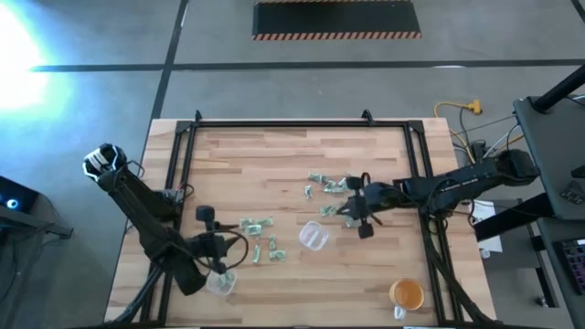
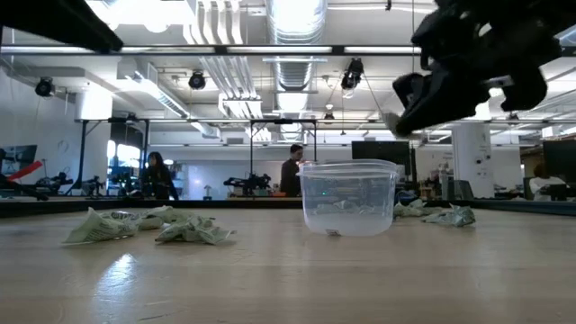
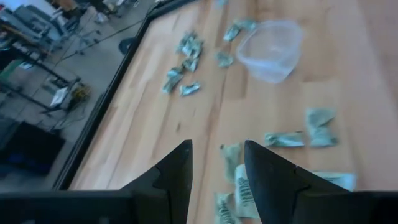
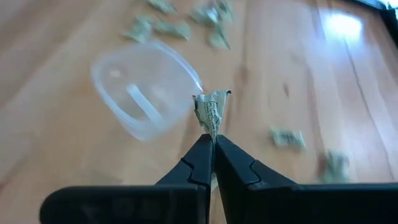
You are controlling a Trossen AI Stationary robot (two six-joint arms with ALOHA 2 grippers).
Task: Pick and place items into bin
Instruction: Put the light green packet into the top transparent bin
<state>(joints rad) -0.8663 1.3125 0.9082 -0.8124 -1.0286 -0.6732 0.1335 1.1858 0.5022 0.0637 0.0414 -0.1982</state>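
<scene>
No readable text anywhere; only illegible print on the wrapper piece (image 4: 212, 111) in the right wrist view.

Open lab, exposed ducts (image 2: 297, 36), workstations

Wooden table (image 1: 256, 155) — scattered wrappers (image 1: 259, 225), clear cups (image 1: 313, 237), orange cup (image 1: 407, 293)

Bright ceiling lights (image 2: 297, 18), floor glare; wrist views blurred.
</scene>
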